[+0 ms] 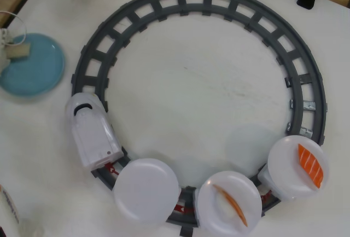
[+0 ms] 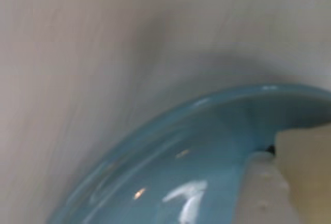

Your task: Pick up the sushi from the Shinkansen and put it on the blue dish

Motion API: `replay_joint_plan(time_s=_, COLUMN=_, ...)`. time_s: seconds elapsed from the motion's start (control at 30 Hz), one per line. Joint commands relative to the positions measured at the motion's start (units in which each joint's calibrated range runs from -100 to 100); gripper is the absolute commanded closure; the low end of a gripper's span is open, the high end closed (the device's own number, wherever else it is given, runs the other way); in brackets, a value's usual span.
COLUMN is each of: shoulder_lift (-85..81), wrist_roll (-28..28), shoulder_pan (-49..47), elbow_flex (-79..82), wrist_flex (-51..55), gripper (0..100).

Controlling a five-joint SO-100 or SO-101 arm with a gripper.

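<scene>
The pincer [image 1: 12, 51] hangs over the blue dish [image 1: 34, 73], its white finger [image 2: 261, 188] pressed against the sushi [image 2: 305, 167]; its full grip cannot be told.

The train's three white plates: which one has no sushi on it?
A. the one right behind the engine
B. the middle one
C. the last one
A: in the overhead view the plate right behind the engine is bare, the middle plate holds an orange-striped piece and the last plate an orange one.

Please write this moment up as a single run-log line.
stage: placing | sushi: over blue dish, at pincer | pincer state: unclear | Shinkansen: first plate empty | other plates: orange-topped pieces remain
</scene>
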Motion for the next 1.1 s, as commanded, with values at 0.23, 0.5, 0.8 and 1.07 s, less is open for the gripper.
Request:
replay_joint_plan(time_s=0.23, shoulder_lift=-1.84, wrist_roll=0.24, shoulder_pan=0.66, elbow_flex=-25.25, wrist_flex=15.70, gripper=79)
replay_joint_plan(time_s=0.5, shoulder_lift=-1.76, wrist_roll=0.30, shoulder_pan=1.36, elbow_flex=-50.59, wrist_flex=32.77, gripper=80)
replay_joint_plan(time_s=0.8, shoulder_lift=-12.29, wrist_roll=0.03, shoulder_pan=3.56, elbow_flex=-42.84, wrist_flex=33.02, gripper=80)
replay_joint_plan(time_s=1.07, shoulder_lift=-32.04, wrist_roll=-0.33, shoulder_pan=3.47, elbow_flex=-12.54, wrist_flex=32.85, gripper=80)
